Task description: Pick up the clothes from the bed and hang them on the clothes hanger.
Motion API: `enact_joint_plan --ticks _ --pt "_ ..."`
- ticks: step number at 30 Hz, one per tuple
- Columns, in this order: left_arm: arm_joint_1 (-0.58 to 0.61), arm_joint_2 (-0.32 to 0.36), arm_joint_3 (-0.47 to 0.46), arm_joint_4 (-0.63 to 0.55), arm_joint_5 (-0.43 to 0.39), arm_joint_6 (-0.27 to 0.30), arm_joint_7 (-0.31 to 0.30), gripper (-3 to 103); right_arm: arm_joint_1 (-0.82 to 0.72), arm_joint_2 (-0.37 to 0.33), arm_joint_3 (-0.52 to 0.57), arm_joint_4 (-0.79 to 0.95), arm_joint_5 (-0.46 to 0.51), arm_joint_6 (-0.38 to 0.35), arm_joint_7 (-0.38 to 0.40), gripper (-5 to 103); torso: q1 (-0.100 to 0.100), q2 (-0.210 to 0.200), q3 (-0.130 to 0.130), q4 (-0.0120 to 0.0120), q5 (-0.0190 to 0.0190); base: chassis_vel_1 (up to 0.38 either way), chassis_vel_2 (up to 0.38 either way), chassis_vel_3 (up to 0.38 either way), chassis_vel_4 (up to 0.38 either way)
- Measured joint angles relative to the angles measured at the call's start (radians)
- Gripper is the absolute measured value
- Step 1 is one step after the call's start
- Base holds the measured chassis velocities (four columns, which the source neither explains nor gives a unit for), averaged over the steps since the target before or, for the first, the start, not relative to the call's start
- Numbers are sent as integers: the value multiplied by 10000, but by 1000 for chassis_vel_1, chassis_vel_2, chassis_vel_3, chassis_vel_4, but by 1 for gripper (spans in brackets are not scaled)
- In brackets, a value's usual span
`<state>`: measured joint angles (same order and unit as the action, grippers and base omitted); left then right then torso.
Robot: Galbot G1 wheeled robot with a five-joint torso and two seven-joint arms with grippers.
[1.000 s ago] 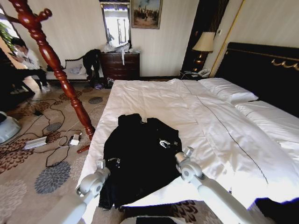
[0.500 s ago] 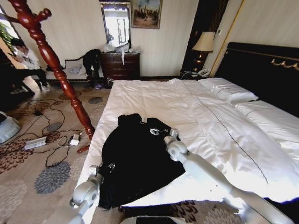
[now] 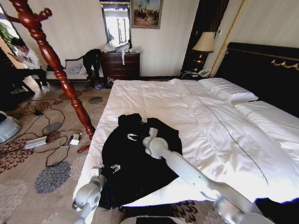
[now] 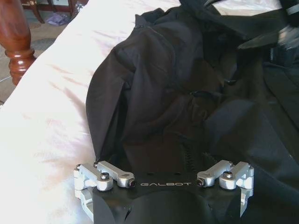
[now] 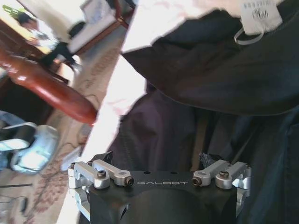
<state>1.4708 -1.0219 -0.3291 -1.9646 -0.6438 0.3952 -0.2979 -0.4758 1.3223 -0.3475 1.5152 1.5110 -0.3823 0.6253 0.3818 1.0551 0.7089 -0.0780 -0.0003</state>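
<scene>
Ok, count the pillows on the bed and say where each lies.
2 in view. One white pillow lies at the head of the bed near the lamp; the second pillow lies beside it along the black headboard, running off frame. More may be hidden.

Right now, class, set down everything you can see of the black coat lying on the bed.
The black coat is a large long-sleeved garment of soft matte fabric, lying spread and rumpled on the white duvet at the near left corner of the bed. A small white label sits at its collar, at the far end. The right gripper hovers over its upper part; the left gripper is at its near left edge.
</scene>
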Motion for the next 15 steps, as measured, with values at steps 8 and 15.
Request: enact_joint_plan --ticks 8,15 --pt "-13 -140 116 -56 84 75 -68 100 666 998 -204 -2043 -571 -50 -93 100 0 0 0 4 1 0 0 0 0" --pt "12 -182 154 -237 86 119 -58 100 970 877 -507 -2543 -937 -9 -158 100 1 0 0 -1 1 0 0 0 0"
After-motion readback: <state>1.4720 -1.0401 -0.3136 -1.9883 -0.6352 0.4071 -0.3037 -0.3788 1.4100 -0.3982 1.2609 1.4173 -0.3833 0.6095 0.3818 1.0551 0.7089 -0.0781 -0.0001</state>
